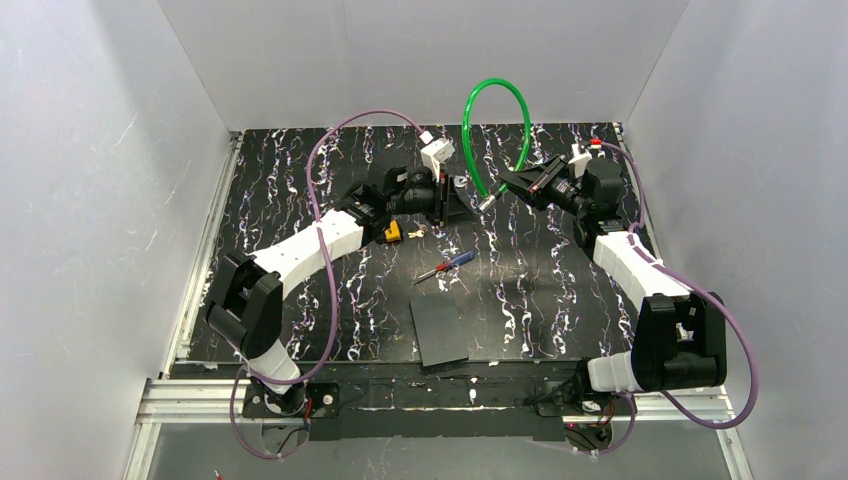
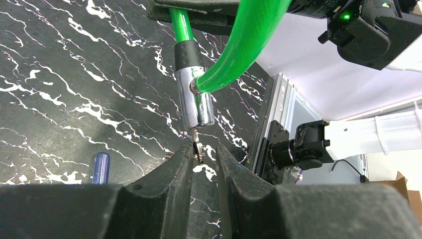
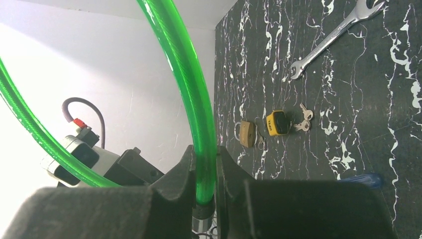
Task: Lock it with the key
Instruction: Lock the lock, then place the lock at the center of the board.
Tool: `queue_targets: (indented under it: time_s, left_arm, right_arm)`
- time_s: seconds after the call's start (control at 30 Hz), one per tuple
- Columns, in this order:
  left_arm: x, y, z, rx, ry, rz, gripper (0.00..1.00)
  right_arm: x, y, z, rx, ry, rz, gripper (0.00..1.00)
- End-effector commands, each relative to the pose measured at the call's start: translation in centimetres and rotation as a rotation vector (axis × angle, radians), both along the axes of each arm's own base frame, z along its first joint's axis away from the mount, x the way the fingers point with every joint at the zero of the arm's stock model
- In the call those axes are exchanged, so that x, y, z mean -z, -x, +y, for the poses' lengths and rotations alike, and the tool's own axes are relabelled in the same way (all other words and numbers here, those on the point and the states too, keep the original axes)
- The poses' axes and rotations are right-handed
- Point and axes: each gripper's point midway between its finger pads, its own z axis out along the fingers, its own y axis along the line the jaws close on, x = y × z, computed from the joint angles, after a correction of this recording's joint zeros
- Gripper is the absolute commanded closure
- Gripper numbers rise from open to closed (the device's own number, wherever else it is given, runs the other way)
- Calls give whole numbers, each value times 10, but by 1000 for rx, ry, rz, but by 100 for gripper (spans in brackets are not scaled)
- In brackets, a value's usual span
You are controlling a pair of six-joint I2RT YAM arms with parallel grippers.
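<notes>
A yellow-and-black tape measure lies on the mat with silvery keys (image 3: 303, 122) beside it, also in the top view (image 1: 393, 232), away from both grippers. My right gripper (image 3: 204, 154) is shut on the green cable (image 3: 191, 89) of a looped cable lock (image 1: 497, 100), just above its black end. My left gripper (image 2: 205, 149) is narrowly open just below the lock's chrome cylinder (image 2: 196, 99). A small metal stub (image 2: 198, 147) sticks out of the cylinder's underside between my fingertips, against the left finger (image 2: 184, 159). In the top view both grippers, left (image 1: 465, 207) and right (image 1: 508, 177), meet at the back centre.
A brass padlock (image 3: 247, 133) lies next to the tape measure. A spanner (image 3: 328, 42) lies further back. A red-and-blue screwdriver (image 1: 447, 265) lies mid-mat, a black square pad (image 1: 440, 330) near the front edge. White walls enclose the mat.
</notes>
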Motion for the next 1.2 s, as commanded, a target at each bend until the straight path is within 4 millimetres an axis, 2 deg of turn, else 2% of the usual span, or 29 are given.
queue_targets:
  time_s: [0.0, 0.07, 0.13, 0.3, 0.43, 0.6, 0.77, 1.0, 1.07, 1.17]
  left_arm:
    - [-22, 3, -1, 25, 36, -43, 84]
    - [-22, 4, -2, 26, 37, -40, 95]
    - [-21, 5, -2, 30, 40, -24, 100]
    - [-18, 15, 2, 36, 43, 22, 100]
    - [-6, 26, 6, 39, 28, 53, 100]
    - [24, 51, 8, 72, -23, 84, 100]
    - [51, 76, 7, 90, -91, 87, 100]
    - [59, 80, 13, 61, -133, 87, 100]
    - [64, 81, 15, 55, -146, 106, 100]
    - [71, 86, 17, 63, -155, 140, 100]
  right_arm:
    - [-40, -2, 0, -10, -34, -145, 99]
    - [-40, -2, 0, -11, -33, -149, 99]
    - [-40, -3, -1, -6, -32, -151, 99]
    - [-43, -8, -6, 15, -38, -159, 99]
    - [-50, -14, -14, 41, -51, -172, 99]
    - [-58, -20, -30, 96, -66, -186, 99]
    - [-53, -26, -39, 128, -45, -165, 99]
    - [-54, -34, -48, 160, -15, -161, 99]
    - [-58, -42, -63, 202, -10, -173, 99]
    - [-65, -49, -72, 222, -10, -194, 99]
